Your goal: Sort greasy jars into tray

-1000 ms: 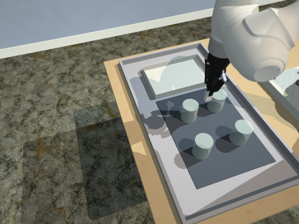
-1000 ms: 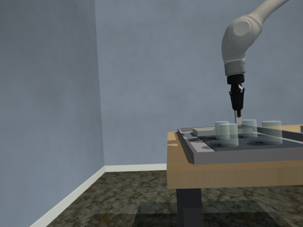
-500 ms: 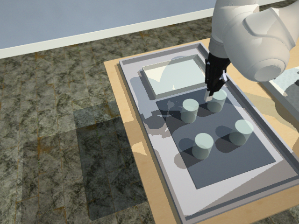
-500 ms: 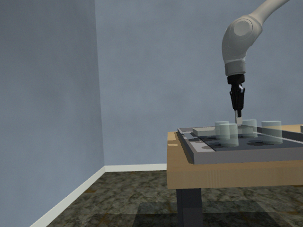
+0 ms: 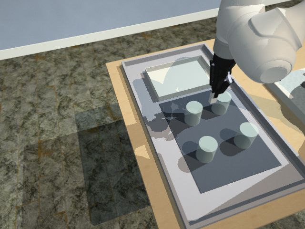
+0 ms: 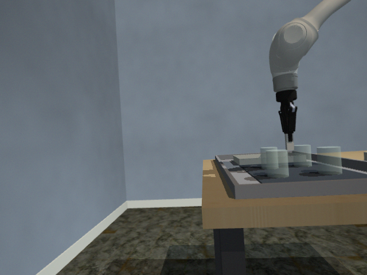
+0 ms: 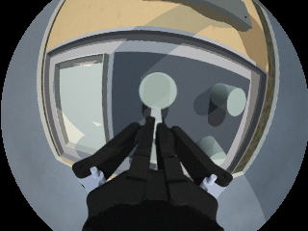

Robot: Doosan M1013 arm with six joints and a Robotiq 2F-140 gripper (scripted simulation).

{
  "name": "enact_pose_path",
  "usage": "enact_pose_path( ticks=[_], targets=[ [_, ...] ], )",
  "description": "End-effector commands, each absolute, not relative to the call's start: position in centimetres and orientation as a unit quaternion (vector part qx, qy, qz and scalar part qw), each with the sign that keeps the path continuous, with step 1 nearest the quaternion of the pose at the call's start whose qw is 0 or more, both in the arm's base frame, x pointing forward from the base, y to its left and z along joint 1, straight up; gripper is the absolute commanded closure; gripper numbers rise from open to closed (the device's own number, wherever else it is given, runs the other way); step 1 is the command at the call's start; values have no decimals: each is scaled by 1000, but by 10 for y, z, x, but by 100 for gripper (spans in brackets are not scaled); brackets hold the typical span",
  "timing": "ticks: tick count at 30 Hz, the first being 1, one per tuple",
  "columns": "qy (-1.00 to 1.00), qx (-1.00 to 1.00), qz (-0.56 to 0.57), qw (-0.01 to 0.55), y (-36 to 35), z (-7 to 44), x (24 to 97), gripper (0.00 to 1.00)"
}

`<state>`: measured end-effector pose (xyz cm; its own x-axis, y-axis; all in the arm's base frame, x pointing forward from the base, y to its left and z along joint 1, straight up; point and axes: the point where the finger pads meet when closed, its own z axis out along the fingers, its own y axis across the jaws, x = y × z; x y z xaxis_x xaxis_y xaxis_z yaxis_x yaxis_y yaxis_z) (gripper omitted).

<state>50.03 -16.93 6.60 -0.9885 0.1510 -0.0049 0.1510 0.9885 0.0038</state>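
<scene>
Four pale glass jars stand mouth down on the dark drying mat (image 5: 236, 167): a back left jar (image 5: 193, 112) (image 6: 268, 156), a back right jar (image 5: 222, 102) (image 6: 302, 154) (image 7: 158, 90), a front left jar (image 5: 207, 149) (image 6: 277, 162) and a front right jar (image 5: 246, 134) (image 6: 328, 158) (image 7: 229, 99). My gripper (image 5: 213, 98) (image 6: 289, 145) (image 7: 155, 113) is shut and empty. Its fingertips are low, at the tray-side edge of the back right jar, close to its top. The pale tray (image 5: 157, 94) (image 6: 246, 160) (image 7: 61, 110) lies beside the mat and holds nothing.
Mat and tray lie on the rimmed steel top (image 5: 172, 172) (image 6: 296, 189) of a wooden table (image 5: 152, 172) (image 6: 266, 209). A second steel top (image 5: 293, 91) stands to the right. My arm (image 5: 256, 36) looms over the back right corner.
</scene>
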Motion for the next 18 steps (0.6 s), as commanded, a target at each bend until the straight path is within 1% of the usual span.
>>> enact_pose_path(
  ticks=[1, 18],
  targets=[
    [997, 76, 2, 3, -169, 66, 500, 100],
    [997, 76, 2, 3, -169, 68, 498, 100]
  ],
)
